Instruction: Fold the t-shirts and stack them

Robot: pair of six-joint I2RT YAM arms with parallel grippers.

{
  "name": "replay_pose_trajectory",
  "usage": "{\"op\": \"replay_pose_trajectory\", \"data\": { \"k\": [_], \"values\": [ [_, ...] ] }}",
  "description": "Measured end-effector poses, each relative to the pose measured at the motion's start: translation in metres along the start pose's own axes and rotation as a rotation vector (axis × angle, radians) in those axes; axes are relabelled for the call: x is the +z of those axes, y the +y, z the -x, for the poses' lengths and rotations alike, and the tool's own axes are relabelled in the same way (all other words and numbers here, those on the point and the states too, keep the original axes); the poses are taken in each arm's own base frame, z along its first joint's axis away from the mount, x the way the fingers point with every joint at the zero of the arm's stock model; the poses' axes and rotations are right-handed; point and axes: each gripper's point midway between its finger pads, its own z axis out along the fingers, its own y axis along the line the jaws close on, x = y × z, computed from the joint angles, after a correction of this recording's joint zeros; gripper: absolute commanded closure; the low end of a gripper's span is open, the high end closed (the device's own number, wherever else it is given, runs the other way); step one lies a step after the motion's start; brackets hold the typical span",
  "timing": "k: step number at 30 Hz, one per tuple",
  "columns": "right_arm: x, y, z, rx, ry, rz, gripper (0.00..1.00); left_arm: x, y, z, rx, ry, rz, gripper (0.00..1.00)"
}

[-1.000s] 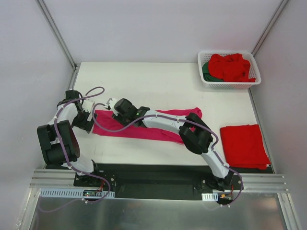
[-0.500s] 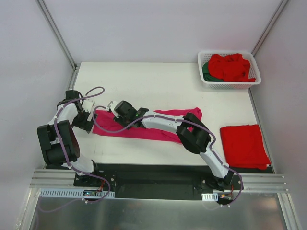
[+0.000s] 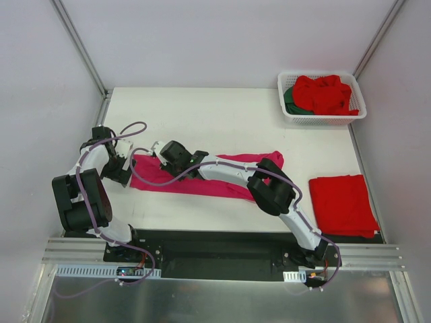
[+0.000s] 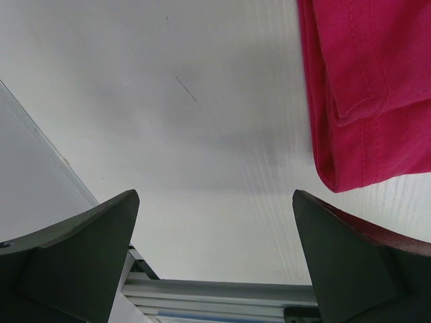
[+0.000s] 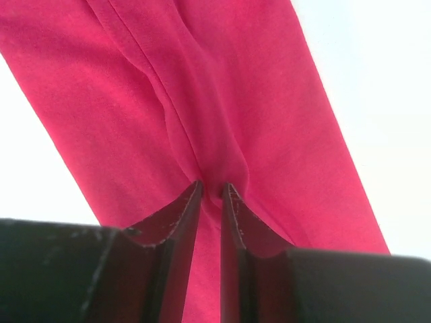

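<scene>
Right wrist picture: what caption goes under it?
Right gripper pinching a fold of the magenta-pink t-shirt on the white table.

White bench [image 3: 222, 114], flat and matte, with a faint thin scratch beyond the strip's left end. Carries three things. Across the middle, from near the left edge to past the centre: magenta-pink t-shirt [image 3: 212, 188], folded into a long narrow strip, lying flat. By the right edge, toward the near right corner: red t-shirt [image 3: 343, 205], folded to a neat rectangle. In the far right corner: white slotted basket [image 3: 322, 119].
</scene>
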Motion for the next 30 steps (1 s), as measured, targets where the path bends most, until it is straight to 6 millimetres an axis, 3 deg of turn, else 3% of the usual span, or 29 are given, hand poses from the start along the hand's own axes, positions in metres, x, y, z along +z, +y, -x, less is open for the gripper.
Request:
{"op": "replay_pose_trajectory", "data": {
  "k": [11, 30],
  "values": [
    [0.003, 0.001, -0.001, -0.001, 0.006, 0.003, 0.99, 0.0, 0.0, 0.0, 0.0, -0.001, -0.001, 0.01],
    [0.003, 0.012, -0.009, -0.012, 0.026, 0.019, 0.99, 0.0, 0.0, 0.0, 0.0, -0.001, -0.002, 0.01]
  ]
}}
